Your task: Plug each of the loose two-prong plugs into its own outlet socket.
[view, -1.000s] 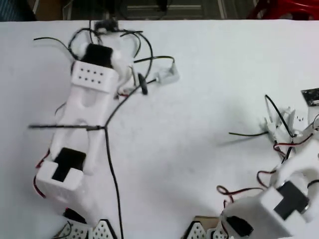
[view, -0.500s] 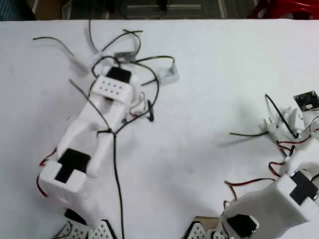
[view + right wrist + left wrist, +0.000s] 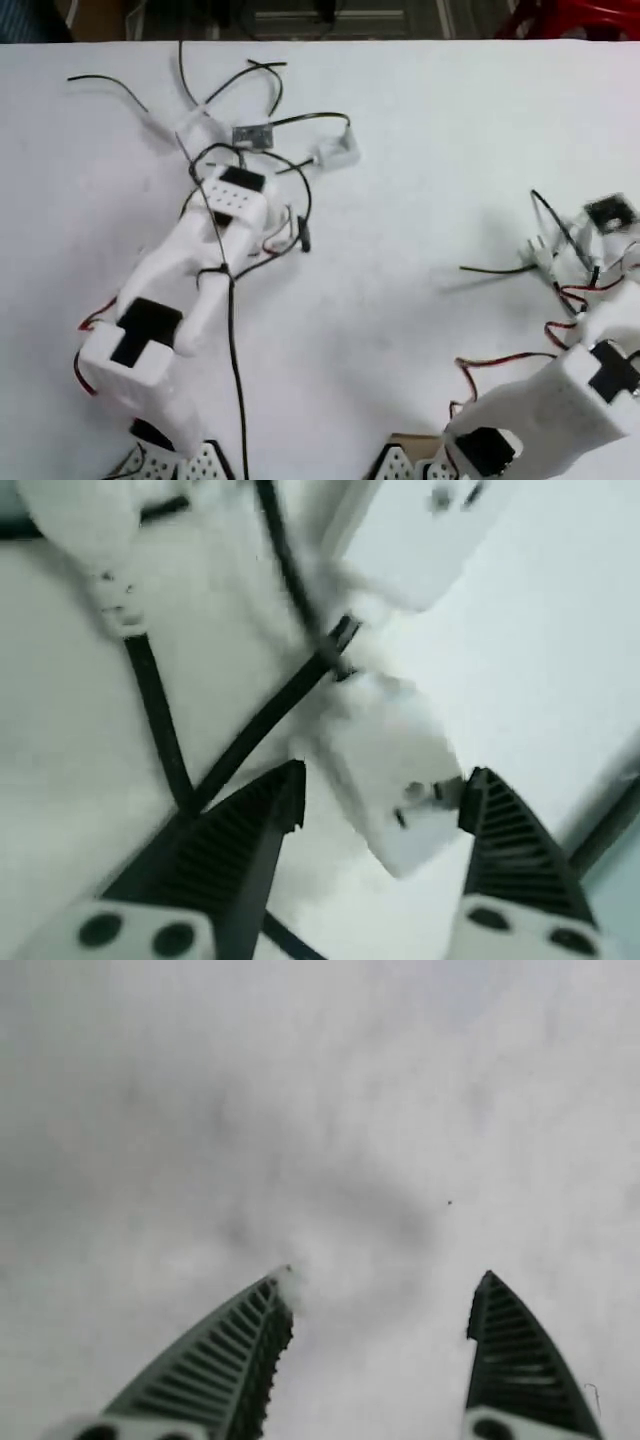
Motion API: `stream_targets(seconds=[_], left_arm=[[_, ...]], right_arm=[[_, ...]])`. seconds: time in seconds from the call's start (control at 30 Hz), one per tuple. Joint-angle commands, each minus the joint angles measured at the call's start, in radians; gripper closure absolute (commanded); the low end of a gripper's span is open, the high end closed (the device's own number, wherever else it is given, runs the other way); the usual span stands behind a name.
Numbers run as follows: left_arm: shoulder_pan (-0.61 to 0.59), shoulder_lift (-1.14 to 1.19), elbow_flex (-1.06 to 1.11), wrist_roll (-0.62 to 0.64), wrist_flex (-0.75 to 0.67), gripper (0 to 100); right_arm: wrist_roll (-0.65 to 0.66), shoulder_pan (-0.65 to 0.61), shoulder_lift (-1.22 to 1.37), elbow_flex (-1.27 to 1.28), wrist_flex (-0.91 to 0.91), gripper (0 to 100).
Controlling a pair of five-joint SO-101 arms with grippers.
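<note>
While the right hand [image 3: 385, 773] gapes astride a white block [image 3: 380, 745], plug or socket I can't tell, at the high view's right edge, the left hand [image 3: 387, 1278] hangs open over bare worktop [image 3: 300, 1110]. Light, rigid body, trailing cord [image 3: 260, 720]: I'd pinch its flat sides, never the cord.

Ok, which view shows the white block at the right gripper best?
Right wrist view: the white block sits close up at the open right gripper, a black cable beside it. The high view has small white pieces there, too small to match. The left wrist view faces table.
</note>
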Motion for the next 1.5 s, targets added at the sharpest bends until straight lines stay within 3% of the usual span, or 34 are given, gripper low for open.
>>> stream_targets(seconds=[0.0,0.3,0.5,0.87,1.03,1.13,1.23,1.47], left_arm=[[0.005,-0.062,0.038,-0.008,-0.097,72],[0.005,-0.062,0.049,-0.011,-0.112,72],[0.004,-0.062,0.049,-0.012,-0.112,72],[0.004,-0.062,0.049,-0.012,-0.112,72],[0.004,-0.062,0.049,-0.014,-0.110,72],[0.004,-0.062,0.049,-0.014,-0.110,72],[0.004,-0.062,0.049,-0.014,-0.110,72],[-0.044,-0.067,0.041,-0.008,-0.110,72]], right_arm=[[0.011,0.031,-0.008,0.003,0.067,75.5],[0.011,0.031,-0.016,-0.002,0.166,76.2],[0.012,-0.001,-0.005,0.002,0.128,89.6],[0.012,-0.018,0.081,-0.005,0.101,78.8],[0.029,-0.024,0.073,-0.005,0.096,78.4],[0.120,-0.033,0.059,-0.005,0.111,88.0],[0.126,-0.041,0.010,-0.005,0.166,98.5],[0.121,-0.120,-0.297,-0.005,0.404,98.0]])
